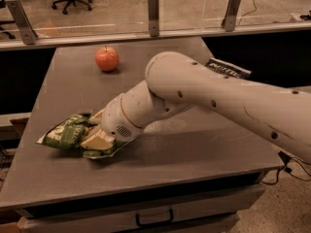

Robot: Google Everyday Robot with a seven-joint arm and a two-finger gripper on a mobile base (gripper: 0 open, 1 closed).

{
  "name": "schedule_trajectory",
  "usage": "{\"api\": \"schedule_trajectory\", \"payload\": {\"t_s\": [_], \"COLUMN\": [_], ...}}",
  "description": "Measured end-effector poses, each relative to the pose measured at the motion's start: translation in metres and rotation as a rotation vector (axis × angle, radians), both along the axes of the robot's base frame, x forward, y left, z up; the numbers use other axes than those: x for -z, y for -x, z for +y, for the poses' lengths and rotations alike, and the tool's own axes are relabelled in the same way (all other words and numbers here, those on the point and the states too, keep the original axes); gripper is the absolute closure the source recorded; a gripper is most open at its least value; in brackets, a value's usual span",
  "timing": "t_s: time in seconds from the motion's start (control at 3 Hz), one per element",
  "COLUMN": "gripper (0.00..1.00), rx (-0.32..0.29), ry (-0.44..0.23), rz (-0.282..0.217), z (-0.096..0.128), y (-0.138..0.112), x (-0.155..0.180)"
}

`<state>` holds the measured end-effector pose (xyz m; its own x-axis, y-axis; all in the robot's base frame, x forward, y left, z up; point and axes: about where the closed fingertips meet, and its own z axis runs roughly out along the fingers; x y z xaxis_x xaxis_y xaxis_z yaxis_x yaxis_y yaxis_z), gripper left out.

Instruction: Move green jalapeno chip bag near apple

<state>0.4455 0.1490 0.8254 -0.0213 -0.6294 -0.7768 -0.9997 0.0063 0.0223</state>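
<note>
The green jalapeno chip bag [65,134] lies crumpled near the front left of the grey table [204,144]. My gripper [98,136] is down at the bag's middle, pressed into the foil, and the white wrist covers most of it. The bag is bunched up around the gripper and its left end rests at table level. The apple [107,58], small and red-orange, sits at the far left of the table, well behind the bag and apart from it.
A dark navy chip bag [228,68] lies at the table's far right, partly behind my arm. A glass barrier with metal posts [153,13] runs along the back edge. A drawer handle [154,218] shows below the front edge.
</note>
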Motion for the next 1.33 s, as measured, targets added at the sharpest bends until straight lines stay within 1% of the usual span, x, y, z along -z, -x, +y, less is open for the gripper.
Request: {"api": "schedule_trajectory", "payload": {"t_s": [1.0,1.33], "gripper": [1.0,1.0], "rx": [0.0,0.025], "ry": [0.0,0.017], "rz": [-0.001,-0.128], "z": [0.0,-0.012], "y": [0.0,0.003], "x": [0.0,-0.051]}}
